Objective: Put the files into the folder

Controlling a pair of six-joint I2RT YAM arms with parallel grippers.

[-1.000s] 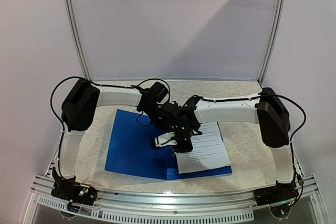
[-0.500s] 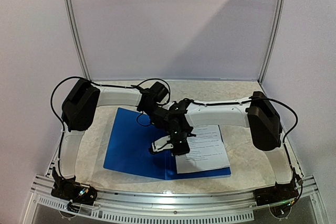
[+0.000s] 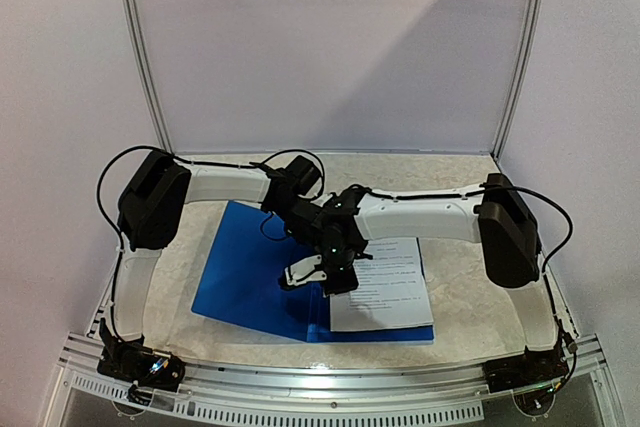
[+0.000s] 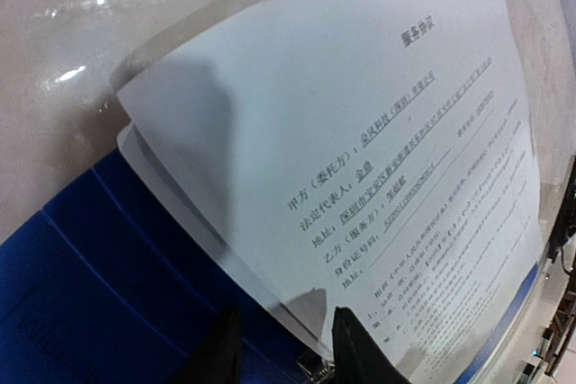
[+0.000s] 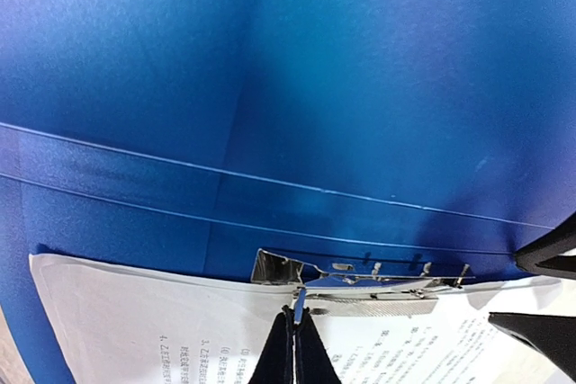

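Pale walls all round, marbled worktop (image 3: 460, 172) below. Looking down on the folder (image 3: 245, 267), spread open and flat, right beneath both claws. Finding the files (image 3: 390, 292) on its right half, under and to the right of the right claw (image 5: 295, 314), text side up.

Over to the right wrist view: clenched tight, that right claw, fingers pressed together with no gap, tips down at the metal clip (image 5: 360, 281) on the spine. Beyond those tips, blue cover crossed by two fold lines. Behind them, the top sheet lying up against the clip.

Now the left claw (image 4: 286, 330): dark fingers parted, set at the sheets' edge, with a glint of metal between them. Gripping or merely straddling? Can't tell from here. Ahead of the left claw, printed sheets fanned slightly, one edge peeking from under another. Blue folder to the left of it, worktop past the far corner of the paper.
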